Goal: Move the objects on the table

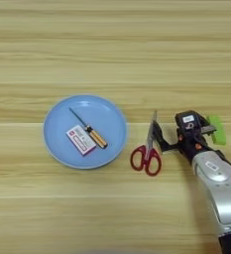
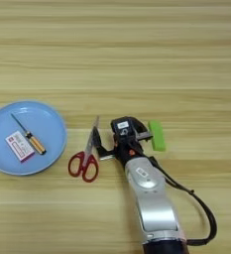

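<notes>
Counter [image 1: 115, 44]: a broad light wooden surface with plank grain running side to side filled both views.
Plate [image 1: 55, 144]: the round light-blue plate lay left of centre on the counter.
Box [image 1: 80, 140]: the small red-and-white flat box lay inside the plate, near its middle.
Screwdriver [image 1: 89, 130]: it lay in the plate just beside the box, yellow handle toward 4 o'clock, thin shaft toward 10 o'clock.
Scissors [image 1: 147, 151]: they lay on the counter at 3 o'clock from the plate, close to its rim, red handles toward 6 o'clock, blades toward 12.
Green block [image 2: 156, 135]: it lay on the counter at 3 o'clock from the scissors, with the tool between them.
Tool [image 2: 122, 139]: it sat between scissors and block; one black finger [image 2: 98, 138] reached beside the scissor blades, another part stood close to the block; spread wide, nothing visibly held.
Arm [image 2: 154, 208]: the silver forearm entered from 5 o'clock.
</notes>
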{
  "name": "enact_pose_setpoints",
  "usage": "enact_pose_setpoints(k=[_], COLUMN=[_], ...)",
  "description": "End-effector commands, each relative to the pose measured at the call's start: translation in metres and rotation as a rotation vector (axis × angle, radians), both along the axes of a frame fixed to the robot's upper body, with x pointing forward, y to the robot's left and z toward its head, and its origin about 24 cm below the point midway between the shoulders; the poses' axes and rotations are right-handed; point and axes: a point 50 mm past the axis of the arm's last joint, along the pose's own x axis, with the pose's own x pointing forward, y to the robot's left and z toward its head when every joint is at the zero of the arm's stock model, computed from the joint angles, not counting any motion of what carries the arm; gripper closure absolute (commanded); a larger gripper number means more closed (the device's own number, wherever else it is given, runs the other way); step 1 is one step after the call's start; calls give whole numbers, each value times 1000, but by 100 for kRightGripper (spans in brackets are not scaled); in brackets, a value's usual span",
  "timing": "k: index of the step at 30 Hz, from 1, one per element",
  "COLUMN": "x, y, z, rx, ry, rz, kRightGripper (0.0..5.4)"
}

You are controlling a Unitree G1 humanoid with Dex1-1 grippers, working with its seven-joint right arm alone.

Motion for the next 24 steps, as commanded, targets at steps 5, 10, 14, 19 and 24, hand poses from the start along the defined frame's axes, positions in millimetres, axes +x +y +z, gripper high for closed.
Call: enact_pose_setpoints(k=[5,10,14,19,24], x=[4,3,-10,-29,-50], y=[-18,-14,-3,4,14], z=[12,30,42,50,42], rx=[-57,0,49,74,83], ry=[-60,-150,-186,-185,-124], rz=[-36,-28,29,83,165], kRightGripper=[3,3,3,3,3])
